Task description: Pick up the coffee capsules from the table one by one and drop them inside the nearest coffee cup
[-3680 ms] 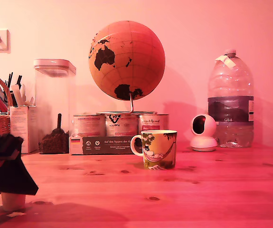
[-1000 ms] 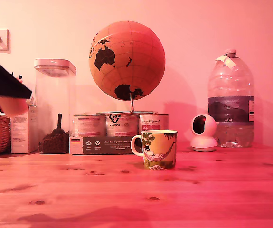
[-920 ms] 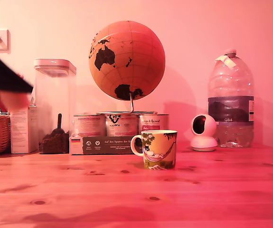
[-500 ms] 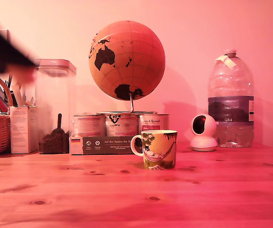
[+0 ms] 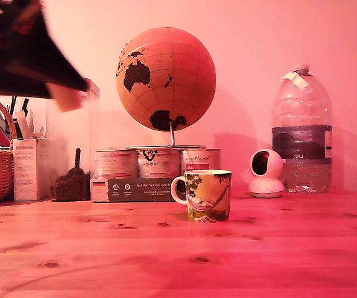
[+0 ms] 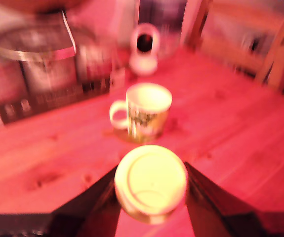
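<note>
My two dark fingers (image 6: 208, 197) press either side of a pale coffee capsule (image 6: 150, 181), its flat round face toward my wrist camera, pinched at the sides. Beyond my fingertips and well below them stands the yellow-green coffee cup (image 6: 144, 111), open mouth up, on the wooden table (image 6: 240, 128). In the exterior view my gripper (image 5: 66, 96) is high, far toward that view's left of the cup.
</note>
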Robot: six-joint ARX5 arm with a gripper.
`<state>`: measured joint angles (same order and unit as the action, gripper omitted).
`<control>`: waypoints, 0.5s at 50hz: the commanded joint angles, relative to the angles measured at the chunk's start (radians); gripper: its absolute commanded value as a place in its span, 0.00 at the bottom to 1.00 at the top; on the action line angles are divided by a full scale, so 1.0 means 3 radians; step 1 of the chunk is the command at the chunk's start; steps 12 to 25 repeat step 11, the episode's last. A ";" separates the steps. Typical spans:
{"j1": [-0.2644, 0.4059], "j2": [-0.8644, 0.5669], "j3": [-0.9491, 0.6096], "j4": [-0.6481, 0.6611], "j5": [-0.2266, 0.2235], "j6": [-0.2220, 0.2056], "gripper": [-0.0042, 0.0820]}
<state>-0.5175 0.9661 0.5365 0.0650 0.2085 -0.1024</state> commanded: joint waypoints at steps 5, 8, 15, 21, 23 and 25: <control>-0.0009 0.0261 0.0217 -0.0025 0.0078 -0.0006 0.16; -0.0009 0.0361 0.0306 -0.0061 0.0108 -0.0006 0.16; -0.0009 0.0444 0.0370 -0.0069 0.0128 -0.0006 0.16; -0.0009 0.0444 0.0370 -0.0069 0.0128 -0.0006 0.16; -0.0009 0.0444 0.0370 -0.0069 0.0128 -0.0006 0.16; -0.0009 0.0444 0.0370 -0.0069 0.0128 -0.0006 0.16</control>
